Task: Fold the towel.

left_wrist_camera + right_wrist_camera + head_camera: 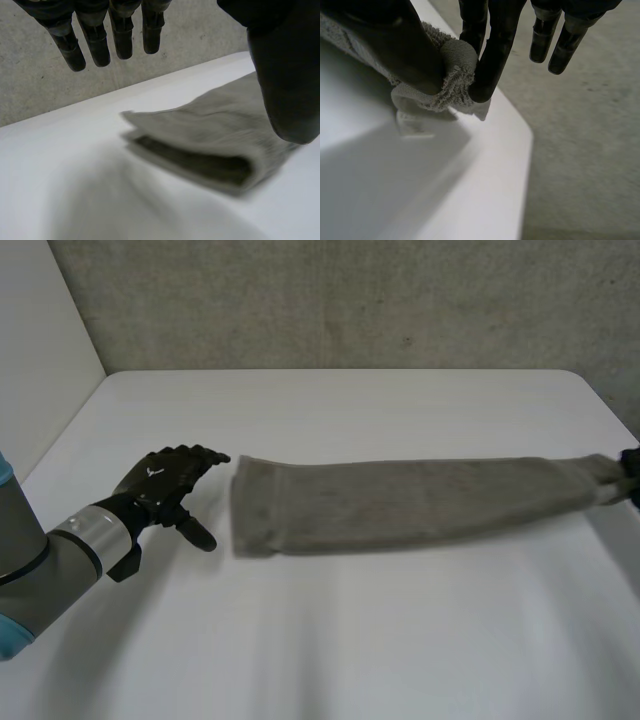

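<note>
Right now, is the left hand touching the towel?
Apart. The head view shows bare table between the left hand and the end of the towel.

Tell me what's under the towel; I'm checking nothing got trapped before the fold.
The towel rests on the white table, which shows along its edges. Anything beneath its doubled layers is covered. The right hand pinches one end.

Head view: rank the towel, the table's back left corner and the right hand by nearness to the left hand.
1. towel: its near end lies just off the left hand.
2. table's back left corner: beyond the hand.
3. right hand: pinching the towel's far end.
</note>
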Action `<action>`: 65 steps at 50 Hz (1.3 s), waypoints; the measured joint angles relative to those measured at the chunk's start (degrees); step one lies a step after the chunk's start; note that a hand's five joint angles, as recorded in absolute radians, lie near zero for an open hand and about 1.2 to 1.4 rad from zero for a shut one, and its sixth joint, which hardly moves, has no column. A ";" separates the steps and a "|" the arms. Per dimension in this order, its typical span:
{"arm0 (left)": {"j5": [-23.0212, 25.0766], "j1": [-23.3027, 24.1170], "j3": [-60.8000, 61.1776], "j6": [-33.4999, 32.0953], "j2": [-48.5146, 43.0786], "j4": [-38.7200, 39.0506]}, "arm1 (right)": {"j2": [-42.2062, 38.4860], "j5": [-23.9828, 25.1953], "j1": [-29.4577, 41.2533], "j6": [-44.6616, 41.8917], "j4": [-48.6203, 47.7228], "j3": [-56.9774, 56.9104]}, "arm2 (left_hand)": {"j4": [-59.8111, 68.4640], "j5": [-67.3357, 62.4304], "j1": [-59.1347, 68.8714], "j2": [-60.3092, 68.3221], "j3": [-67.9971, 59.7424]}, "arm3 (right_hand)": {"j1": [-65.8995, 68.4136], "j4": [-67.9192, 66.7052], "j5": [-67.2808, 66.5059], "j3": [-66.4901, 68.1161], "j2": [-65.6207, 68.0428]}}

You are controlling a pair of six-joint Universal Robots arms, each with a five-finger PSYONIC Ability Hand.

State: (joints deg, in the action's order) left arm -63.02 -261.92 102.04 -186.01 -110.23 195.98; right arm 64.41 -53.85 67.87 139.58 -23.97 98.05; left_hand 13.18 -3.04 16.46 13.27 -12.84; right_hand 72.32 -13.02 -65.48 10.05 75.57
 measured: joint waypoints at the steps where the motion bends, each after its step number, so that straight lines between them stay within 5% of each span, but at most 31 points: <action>1: 0.00 0.00 0.00 0.00 0.02 0.00 | 0.10 0.11 -0.36 0.03 0.00 -0.28 | 0.00 0.00 0.00 0.00 0.00 | 0.00 0.00 0.00 0.00 0.00; 13: 0.00 0.00 0.01 0.00 0.27 0.13 | 5.31 0.81 2.90 4.87 0.67 -4.83 | 0.00 0.00 0.00 0.00 0.00 | 0.35 0.00 -0.12 0.00 0.06; 25: -0.08 -0.02 0.29 -0.05 0.19 1.02 | 7.65 -1.33 31.14 11.07 0.35 -8.65 | 0.00 0.00 0.00 0.00 0.00 | 0.84 0.00 -0.27 0.00 0.88; 36: -0.01 0.00 0.46 -0.05 0.19 1.19 | -4.19 -8.07 54.46 9.43 0.47 -17.07 | 0.00 0.00 0.00 0.00 0.00 | 0.84 0.00 -0.27 0.00 0.88; 39: 0.00 0.01 0.60 -0.06 0.22 1.23 | -8.33 -10.21 58.70 7.63 0.96 -19.61 | 0.00 0.00 0.00 0.00 0.00 | -13.12 0.00 13.39 0.00 -13.50; 48: 0.00 0.11 0.78 -0.05 0.26 1.34 | -11.82 -18.69 62.35 3.39 5.33 -21.15 | 0.00 0.00 0.00 0.00 0.00 | -51.23 0.00 58.68 0.00 -53.06; 54: -0.02 0.57 0.42 -0.05 0.28 1.40 | -7.92 -21.26 61.10 3.51 11.10 -17.19 | 0.00 0.00 0.00 0.00 0.00 | -67.03 0.00 61.80 0.00 -70.64; 65: -0.34 6.86 -1.71 0.79 0.85 0.69 | 2.48 -20.36 51.17 4.55 15.19 -3.22 | 0.00 0.00 0.00 0.00 0.00 | -67.03 0.00 61.80 0.00 -70.69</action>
State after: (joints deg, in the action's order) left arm -63.36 -255.05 100.33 -185.22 -109.38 196.68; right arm 66.89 -74.21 119.03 144.13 -8.79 94.83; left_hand 13.18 -3.04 16.46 13.27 -12.84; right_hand 5.29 -13.02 -3.69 10.05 4.88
